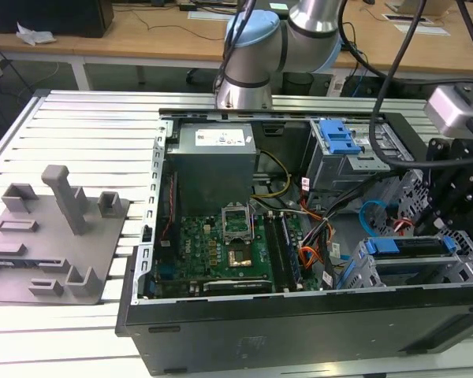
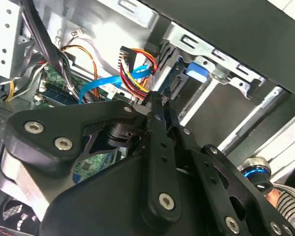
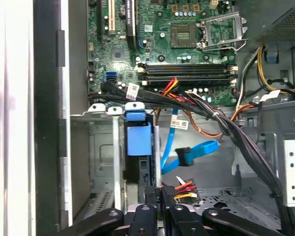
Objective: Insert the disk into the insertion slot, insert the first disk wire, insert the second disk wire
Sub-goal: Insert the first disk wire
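The disk (image 1: pixel 410 256), in its blue carrier (image 3: pixel 137 140), sits inside the insertion slot (image 1: pixel 467 266) at the exterior view's lower right. The slot's grey metal wall (image 3: pixel 101 157) shows beside the carrier. My gripper (image 3: pixel 160 192) hangs over the disk's end, its fingers (image 2: pixel 160 142) shut. They close on the dark plug of the first disk wire (image 3: pixel 183 188), a short red, yellow and black bundle (image 2: pixel 135 73). The second disk wire (image 3: pixel 191 150), flat and light blue, curls loose just beyond, and shows again (image 2: pixel 96 86) (image 1: pixel 370 214).
The motherboard (image 1: pixel 221 244) and power supply (image 1: pixel 213 165) fill the case's left half. A taller grey cage with a blue latch (image 1: pixel 339 142) stands behind the slot. A thick black cable bundle (image 3: pixel 236 132) and orange cables (image 1: pixel 307 256) run close by. A grey fixture (image 1: pixel 55 228) lies outside.
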